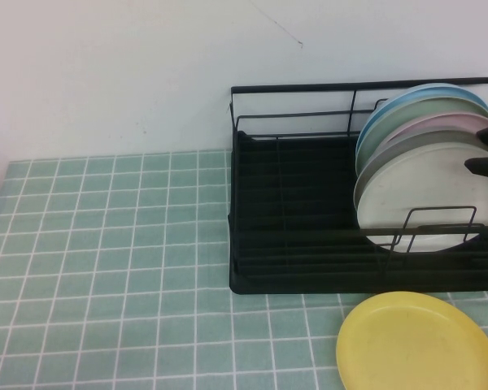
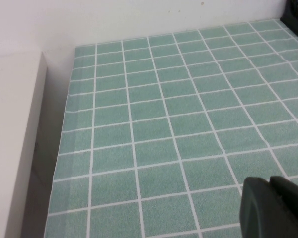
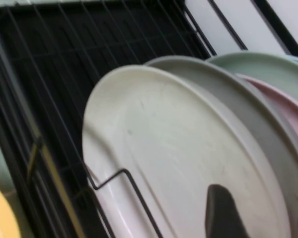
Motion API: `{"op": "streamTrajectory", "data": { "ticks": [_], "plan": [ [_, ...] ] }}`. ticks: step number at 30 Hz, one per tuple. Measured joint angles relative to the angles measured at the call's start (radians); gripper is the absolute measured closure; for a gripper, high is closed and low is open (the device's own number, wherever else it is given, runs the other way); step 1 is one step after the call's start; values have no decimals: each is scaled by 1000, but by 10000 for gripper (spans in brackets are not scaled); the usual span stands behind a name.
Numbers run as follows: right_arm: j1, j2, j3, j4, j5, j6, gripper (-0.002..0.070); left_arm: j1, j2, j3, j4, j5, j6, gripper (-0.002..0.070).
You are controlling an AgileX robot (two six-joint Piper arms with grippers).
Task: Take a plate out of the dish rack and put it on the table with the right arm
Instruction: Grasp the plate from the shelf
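The off-white plate (image 1: 415, 199) stands upright as the front plate in the black wire dish rack (image 1: 293, 219), held by a wire loop. It fills the right wrist view (image 3: 179, 148). My right gripper (image 1: 474, 149) is at the plate's upper right rim, at the view's right edge. It is open: one finger (image 3: 221, 213) is in front of the off-white plate's face, the other behind its rim, over the grey plate (image 3: 268, 129). My left gripper (image 2: 275, 208) is shut and empty, low over the mint-green table (image 2: 164, 124), out of the high view.
Behind the off-white plate stand grey, pink (image 1: 464, 123), green (image 1: 415, 114) and blue (image 1: 423, 92) plates. A yellow plate (image 1: 419, 341) lies flat on the table in front of the rack. The rack's left half holds nothing. Grid cloth (image 1: 106, 268) stretches left of the rack.
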Motion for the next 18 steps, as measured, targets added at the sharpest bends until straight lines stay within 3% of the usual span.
{"op": "streamTrajectory", "data": {
  "ticks": [18],
  "plan": [
    [0, 27, -2, 23, -66, -174, 353, 0, 0, 0, 0, 0, 0, 678]
  ]
}}
